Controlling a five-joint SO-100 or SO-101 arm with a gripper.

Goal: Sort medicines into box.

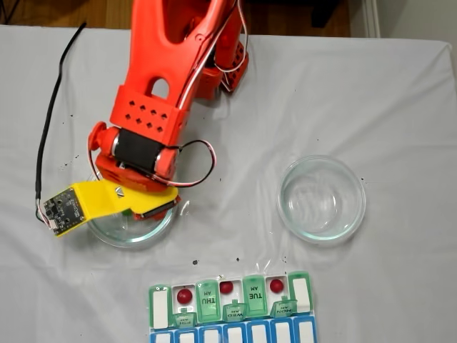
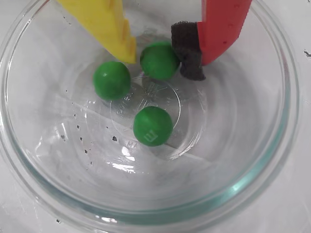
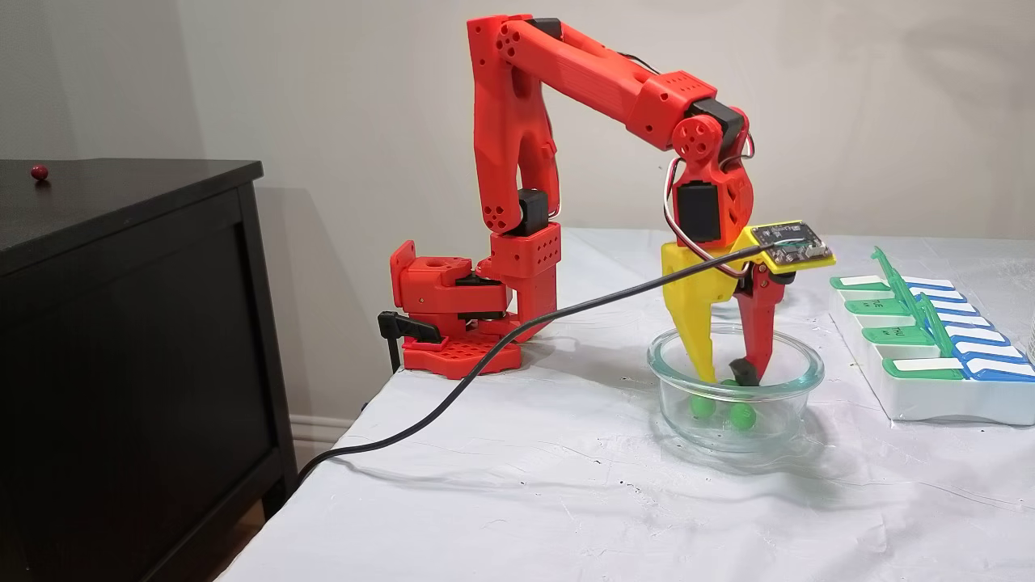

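- Medicines first: three glossy dark red balls sit in open white compartments of the long pill organiser with translucent green lids (image 1: 228, 304) at the near edge of the desk in a fixed view, one at left (image 1: 185, 294), one in the middle (image 1: 226, 287), one at right (image 1: 276, 286).
- Three bright green glossy balls lie in the round clear glass dish (image 2: 272, 160) on the left: the far one (image 2: 159, 60), the left one (image 2: 112, 80), the near one (image 2: 152, 125).
- The tool (image 2: 163, 58) is spread, its yellow finger (image 2: 109, 24) and its red finger with a dark pad (image 2: 218, 29) standing either side of the far green ball; the pad looks to touch it, the yellow tip sits just beside it, and no pinch is made yet.
- A second round clear glass dish (image 1: 321, 198) on the right holds nothing.
- Judgement: about half is done, the red ones sorted, all three green ones left.
- A stray small red ball (image 3: 38, 171) rests on the black cabinet (image 3: 129, 323) far left in a fixed view.
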